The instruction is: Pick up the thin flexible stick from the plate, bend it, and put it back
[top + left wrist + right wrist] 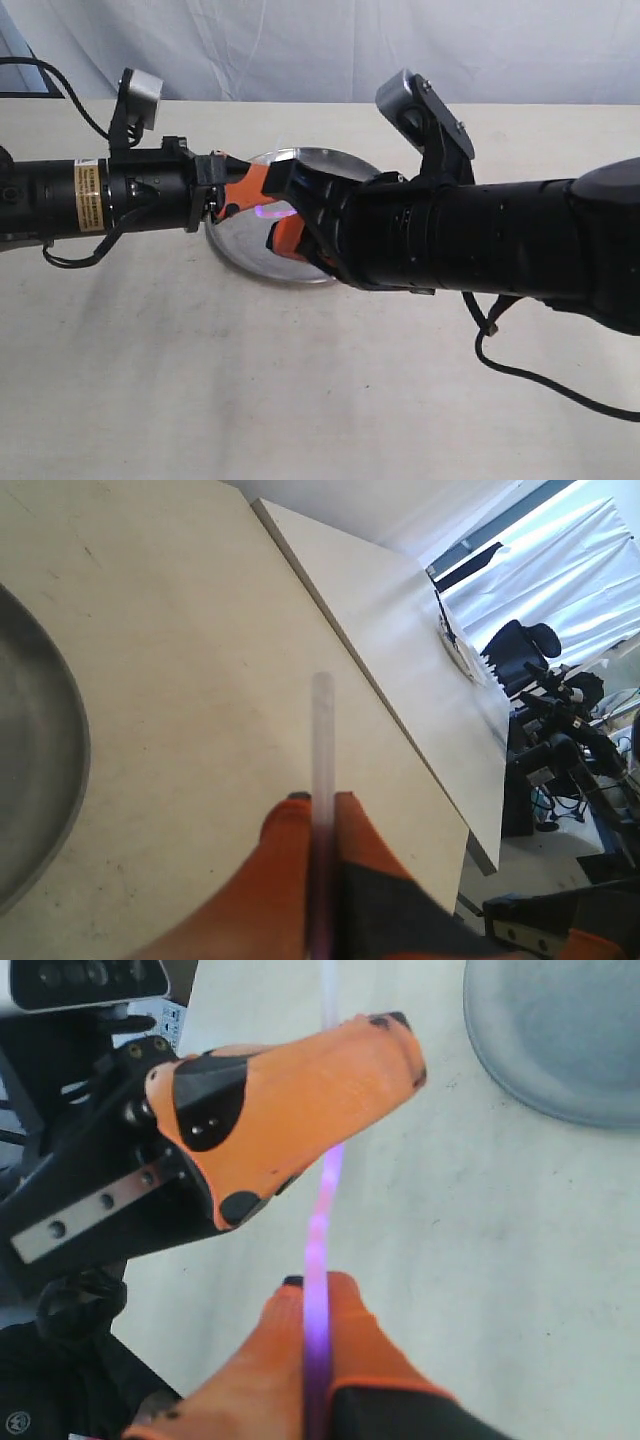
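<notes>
The thin flexible stick (268, 213) glows pink-purple and is held in the air between both grippers, over the round silver plate (252, 250). My left gripper (253, 197) reaches in from the left, its orange fingers shut on one part of the stick (321, 735). From the right, my right gripper (284, 230) is shut on the other part (320, 1222). In the right wrist view the stick bends slightly on its way from my right gripper (313, 1288) up behind the left gripper's orange finger (300, 1100). The plate (560, 1050) lies bare beside them; the left wrist view shows its rim (78, 750).
The beige table (250, 400) extends round the plate. A second table (400, 630) adjoins it, with chairs and equipment (560, 730) beyond its edge. A black cable (520, 370) hangs under the right arm. A white curtain (330, 45) backs the scene.
</notes>
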Tool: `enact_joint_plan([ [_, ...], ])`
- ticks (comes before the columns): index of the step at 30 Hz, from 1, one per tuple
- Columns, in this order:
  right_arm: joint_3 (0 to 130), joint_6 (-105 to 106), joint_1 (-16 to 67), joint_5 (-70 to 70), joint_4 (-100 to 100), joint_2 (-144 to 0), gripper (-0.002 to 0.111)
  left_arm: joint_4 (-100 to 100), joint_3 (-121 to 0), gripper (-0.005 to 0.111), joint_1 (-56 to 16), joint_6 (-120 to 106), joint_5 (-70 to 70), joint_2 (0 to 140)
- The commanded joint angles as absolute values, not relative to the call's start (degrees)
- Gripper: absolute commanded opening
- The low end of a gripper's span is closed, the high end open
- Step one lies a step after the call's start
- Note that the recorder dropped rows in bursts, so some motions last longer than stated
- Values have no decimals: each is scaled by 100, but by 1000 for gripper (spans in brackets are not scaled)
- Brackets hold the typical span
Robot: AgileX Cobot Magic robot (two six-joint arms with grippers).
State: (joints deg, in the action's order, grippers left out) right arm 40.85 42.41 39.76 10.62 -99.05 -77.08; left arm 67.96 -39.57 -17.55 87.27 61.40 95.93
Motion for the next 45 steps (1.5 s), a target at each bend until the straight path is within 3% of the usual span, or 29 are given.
enact_joint_plan([
  [1,4086,4181,3946,555,-9995,-7679,0,7059,-3948,0,-1850,8633,6454,9571],
  [13,3959,4000,3946,41,-9995,-7693,0,7106,-3948,0,-1850,8584,6637,9571],
  [23,3959,3851,3946,-207,-9995,-7693,0,6864,-3948,0,-2416,8330,6424,9571],
  [45,3804,3742,3946,-508,-9995,-7693,0,7221,-4238,0,-2643,8372,6163,9571],
])
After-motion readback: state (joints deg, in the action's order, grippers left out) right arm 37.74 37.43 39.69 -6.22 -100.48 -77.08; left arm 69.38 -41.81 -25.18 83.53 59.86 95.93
